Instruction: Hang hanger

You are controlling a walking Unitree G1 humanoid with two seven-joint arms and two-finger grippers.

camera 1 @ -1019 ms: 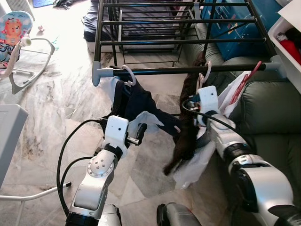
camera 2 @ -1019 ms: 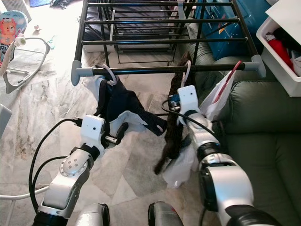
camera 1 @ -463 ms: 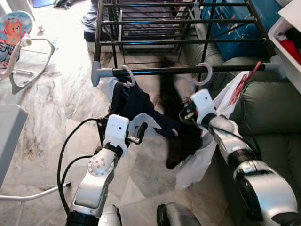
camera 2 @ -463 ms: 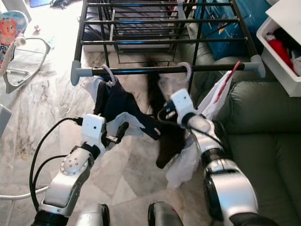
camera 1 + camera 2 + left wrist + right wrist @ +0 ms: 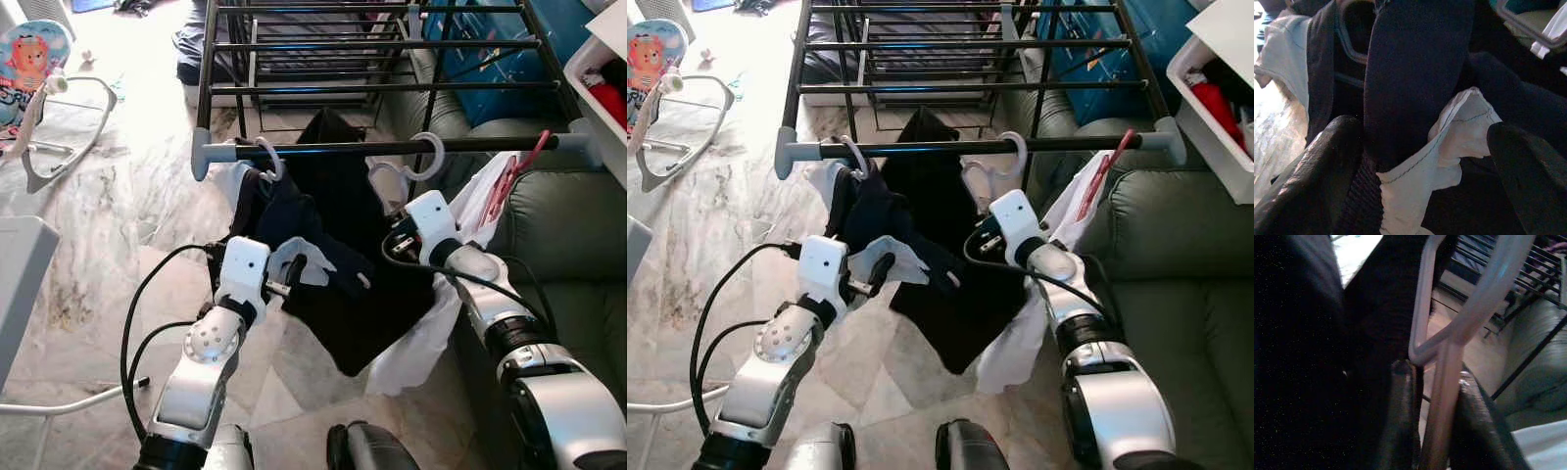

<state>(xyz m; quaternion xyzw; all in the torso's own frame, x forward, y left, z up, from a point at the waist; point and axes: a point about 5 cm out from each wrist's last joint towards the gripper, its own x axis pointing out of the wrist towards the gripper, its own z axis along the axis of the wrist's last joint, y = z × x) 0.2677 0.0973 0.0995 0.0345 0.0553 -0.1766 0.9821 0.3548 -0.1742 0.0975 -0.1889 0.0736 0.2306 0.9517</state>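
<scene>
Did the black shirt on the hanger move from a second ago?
Yes. The black garment swung from a bunch near the green sofa toward the left, and now hangs spread under the rack's front bar, hanger gripped by the right gripper.

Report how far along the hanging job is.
Done: the white hanger's hook is over the drying rack's front rail, black garment draped below. In hand: right gripper pinches the hanger's neck. Left: release. Left gripper is open around the neighbouring navy garment.
</scene>
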